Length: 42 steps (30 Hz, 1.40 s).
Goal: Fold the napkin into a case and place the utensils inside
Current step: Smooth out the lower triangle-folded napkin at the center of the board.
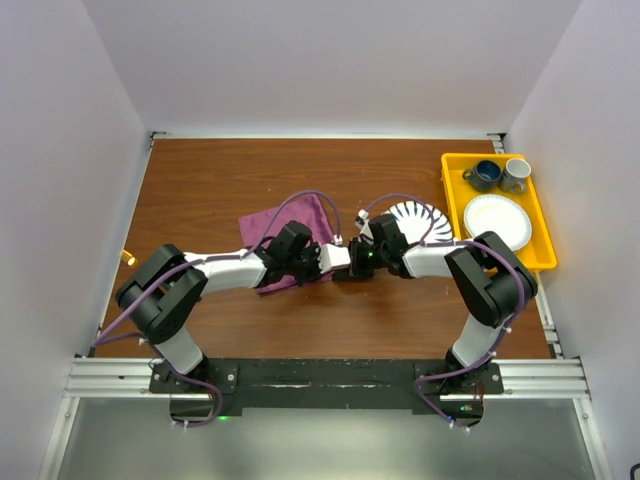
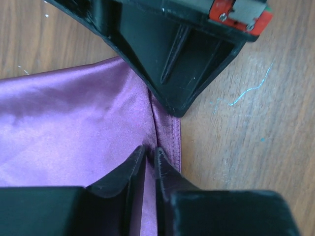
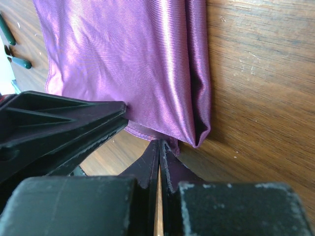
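The napkin (image 1: 285, 225) lies mid-tabletop, just left of the plate (image 1: 420, 222). The left gripper (image 2: 150, 150) pinches a raised ridge by its hem and the right gripper (image 3: 159, 144) nips the hem alongside, likely to draw the next fold. The cloth is glossy plum, doubled along one edge

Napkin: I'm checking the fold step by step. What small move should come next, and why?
Probably tighten the left gripper's pinch on the napkin before any lift. Its fingers stand nearly together with a ridge of cloth between them near the hem, and the right gripper, shut, sits at the same corner. A loose pinch might let the cloth slip.
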Each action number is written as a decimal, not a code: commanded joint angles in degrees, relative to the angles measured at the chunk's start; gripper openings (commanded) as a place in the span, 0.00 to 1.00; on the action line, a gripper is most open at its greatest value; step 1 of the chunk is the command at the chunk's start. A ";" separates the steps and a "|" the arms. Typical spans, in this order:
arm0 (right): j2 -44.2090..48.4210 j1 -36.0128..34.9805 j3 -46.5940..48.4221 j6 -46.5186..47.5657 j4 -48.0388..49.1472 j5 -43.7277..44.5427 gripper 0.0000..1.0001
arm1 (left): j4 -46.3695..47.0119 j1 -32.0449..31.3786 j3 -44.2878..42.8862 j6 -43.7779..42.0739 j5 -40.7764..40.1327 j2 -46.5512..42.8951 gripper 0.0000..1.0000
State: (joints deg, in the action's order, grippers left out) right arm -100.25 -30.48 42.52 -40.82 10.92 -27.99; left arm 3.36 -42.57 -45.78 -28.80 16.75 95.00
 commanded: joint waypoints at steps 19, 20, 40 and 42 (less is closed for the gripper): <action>0.93 -0.19 0.90 2.15 -1.86 3.55 0.00 | -6.69 -0.41 -2.03 0.76 4.07 -5.61 0.00; 1.02 -0.28 0.90 2.06 -1.86 3.55 0.00 | -7.04 -0.33 -2.12 0.59 4.42 -5.53 0.00; 8.92 -0.28 5.98 8.19 -13.80 -2.33 0.11 | -10.56 -0.32 -0.54 -3.19 6.80 -3.42 0.00; 11.47 -0.02 8.88 10.13 -18.88 -4.61 0.15 | -11.00 -0.32 -0.36 -3.81 7.15 -4.03 0.02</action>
State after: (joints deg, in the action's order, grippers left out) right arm -94.91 -30.48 45.01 -36.25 0.71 -27.99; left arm -6.63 -42.57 -46.61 -30.13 21.82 91.29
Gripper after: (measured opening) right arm 0.121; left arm 0.012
